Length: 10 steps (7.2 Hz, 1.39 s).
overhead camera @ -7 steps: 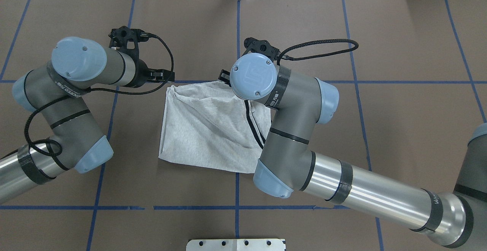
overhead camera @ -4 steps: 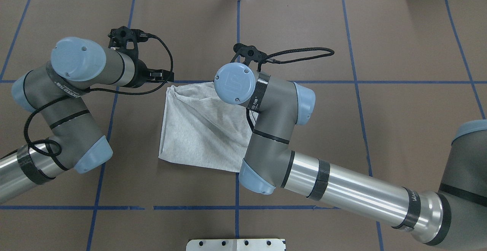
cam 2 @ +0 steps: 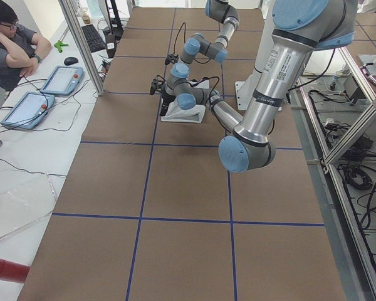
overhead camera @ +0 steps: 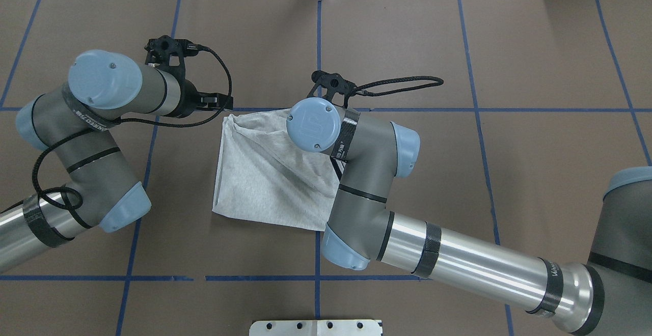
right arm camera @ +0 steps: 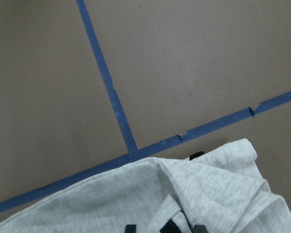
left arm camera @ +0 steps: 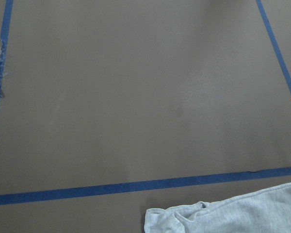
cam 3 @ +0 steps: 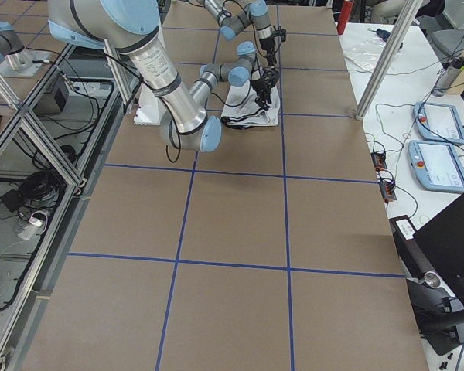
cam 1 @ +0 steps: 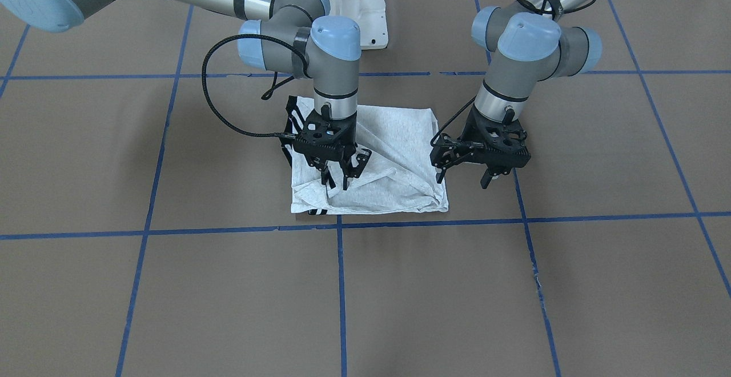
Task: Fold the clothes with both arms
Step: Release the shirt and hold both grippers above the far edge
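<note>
Grey T-shirt (cam 1: 394, 131) lies mid-worktop (cam 1: 514, 285), already folded down to a rough square. It's rumpled, with diagonal creases on top and black stripes poking out at one edge. I'd call it mostly done. What's left looks like one more fold or a tidy-up.

Right gripper (cam 1: 338, 181) points straight down onto the shirt near its far right corner. Fingers are narrow with tips at the cloth, and I can't tell if it pinches a fold.

Left gripper (cam 1: 462, 180) hangs just beside the far left corner, spread wide and empty. Both wrists are low, elbows bent.
</note>
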### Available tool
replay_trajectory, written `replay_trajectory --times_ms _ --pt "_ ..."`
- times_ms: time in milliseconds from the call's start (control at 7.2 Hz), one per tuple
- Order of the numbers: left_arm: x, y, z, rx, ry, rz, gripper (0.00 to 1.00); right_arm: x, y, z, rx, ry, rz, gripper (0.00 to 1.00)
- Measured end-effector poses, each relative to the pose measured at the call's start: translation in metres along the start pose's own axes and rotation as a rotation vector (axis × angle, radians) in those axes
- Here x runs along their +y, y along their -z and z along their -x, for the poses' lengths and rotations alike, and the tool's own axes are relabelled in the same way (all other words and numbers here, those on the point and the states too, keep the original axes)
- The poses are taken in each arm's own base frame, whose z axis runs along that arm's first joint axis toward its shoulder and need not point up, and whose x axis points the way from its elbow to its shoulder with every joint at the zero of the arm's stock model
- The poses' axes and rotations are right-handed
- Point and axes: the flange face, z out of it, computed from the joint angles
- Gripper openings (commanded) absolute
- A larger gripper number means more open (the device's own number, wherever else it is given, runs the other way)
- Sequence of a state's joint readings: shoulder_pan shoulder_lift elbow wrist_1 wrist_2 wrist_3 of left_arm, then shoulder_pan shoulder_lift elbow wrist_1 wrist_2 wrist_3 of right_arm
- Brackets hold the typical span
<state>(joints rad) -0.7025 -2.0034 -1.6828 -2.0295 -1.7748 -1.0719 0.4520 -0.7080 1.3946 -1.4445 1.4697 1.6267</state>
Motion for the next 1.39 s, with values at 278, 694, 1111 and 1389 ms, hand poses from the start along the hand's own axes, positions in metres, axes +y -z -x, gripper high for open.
replay_trajectory --times_ms 278,694,1111,1389 --pt "0.000 0.000 0.000 0.000 0.004 0.000 1.00 -0.006 0.000 -0.001 0.002 -0.003 -0.007 0.00" --pt "0.000 0.000 0.000 0.000 0.011 0.000 1.00 -0.050 -0.007 -0.008 0.026 -0.030 -0.049 0.00" --pt "0.002 -0.001 -0.001 0.001 0.009 0.003 1.00 -0.074 -0.040 -0.024 0.099 -0.013 -0.080 1.00" --pt "0.002 0.001 -0.004 0.023 0.001 -0.006 1.00 -0.085 -0.041 -0.023 0.104 0.058 -0.092 1.00"
